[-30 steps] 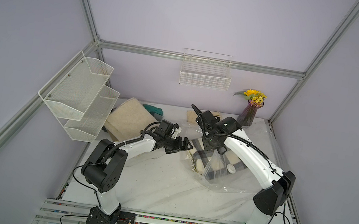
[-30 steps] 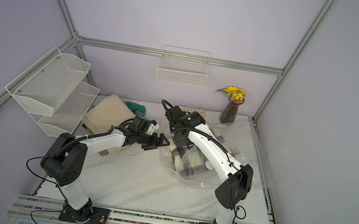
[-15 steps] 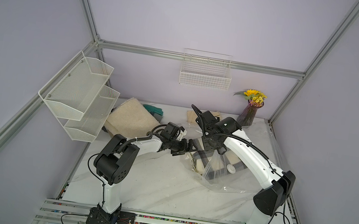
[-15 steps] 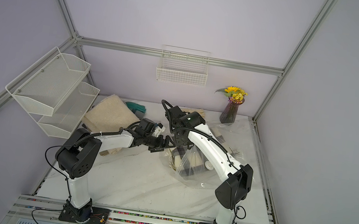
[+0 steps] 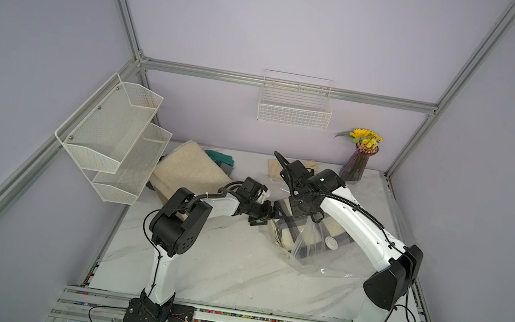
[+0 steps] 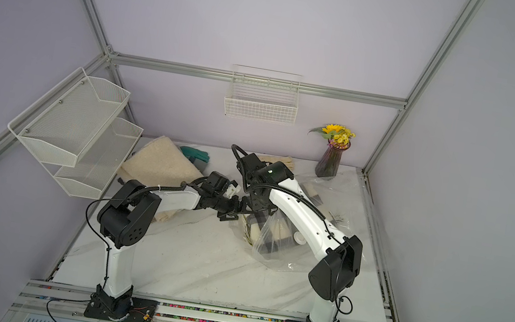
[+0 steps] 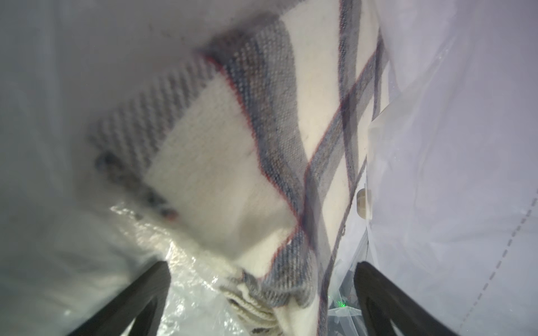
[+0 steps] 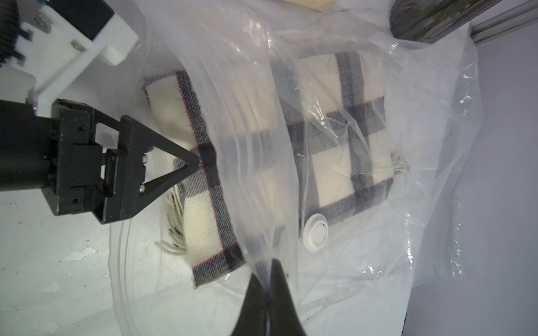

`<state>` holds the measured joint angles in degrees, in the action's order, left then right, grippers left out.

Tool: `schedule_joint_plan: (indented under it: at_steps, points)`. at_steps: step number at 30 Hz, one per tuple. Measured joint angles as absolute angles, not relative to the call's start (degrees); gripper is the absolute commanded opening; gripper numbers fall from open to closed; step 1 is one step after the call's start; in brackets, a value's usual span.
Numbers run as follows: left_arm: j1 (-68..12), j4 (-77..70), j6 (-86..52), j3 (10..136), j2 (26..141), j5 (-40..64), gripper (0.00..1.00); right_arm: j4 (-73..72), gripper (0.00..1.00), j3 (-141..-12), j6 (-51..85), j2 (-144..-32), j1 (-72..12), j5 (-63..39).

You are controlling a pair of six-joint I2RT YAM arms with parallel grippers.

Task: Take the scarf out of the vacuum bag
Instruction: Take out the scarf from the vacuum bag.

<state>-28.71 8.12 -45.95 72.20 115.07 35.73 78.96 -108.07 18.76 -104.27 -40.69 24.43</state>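
Both top views show marbled table (image 5: pixel 214 267), lilac walls (image 5: pixel 272 13), left hand (image 5: pixel 269 218) apart, right hand (image 5: pixel 312 216) clamping vacuum bag (image 5: pixel 314 258).

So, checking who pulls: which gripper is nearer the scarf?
Left: the left gripper, open, straddles the scarf at its fringed end; the right gripper is shut on the vacuum bag film above it.

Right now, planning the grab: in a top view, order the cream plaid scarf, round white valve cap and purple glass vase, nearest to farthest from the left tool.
1. Cream plaid scarf, beside the left tool, in the clear plastic bag.
2. Round white valve cap, farther right.
3. Purple glass vase, back right corner.
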Motion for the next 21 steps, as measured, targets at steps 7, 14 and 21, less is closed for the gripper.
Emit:
schedule_joint_plan:
  at_steps: [7, 14, 21]
  points:
    - [-28.95, 11.0, -45.89, 73.52, 115.13, 34.33, 1.0, 78.17, 0.0, -106.94, 18.76, -104.2, -40.69, 24.4]
    - [-29.02, 11.68, -46.0, 74.59, 115.28, 34.48, 1.0, 77.56, 0.0, -106.17, 18.76, -104.2, -40.69, 24.4]
    - [-29.06, 12.16, -46.04, 78.43, 116.22, 35.07, 1.0, 77.54, 0.0, -106.19, 18.76, -104.2, -40.69, 24.38]
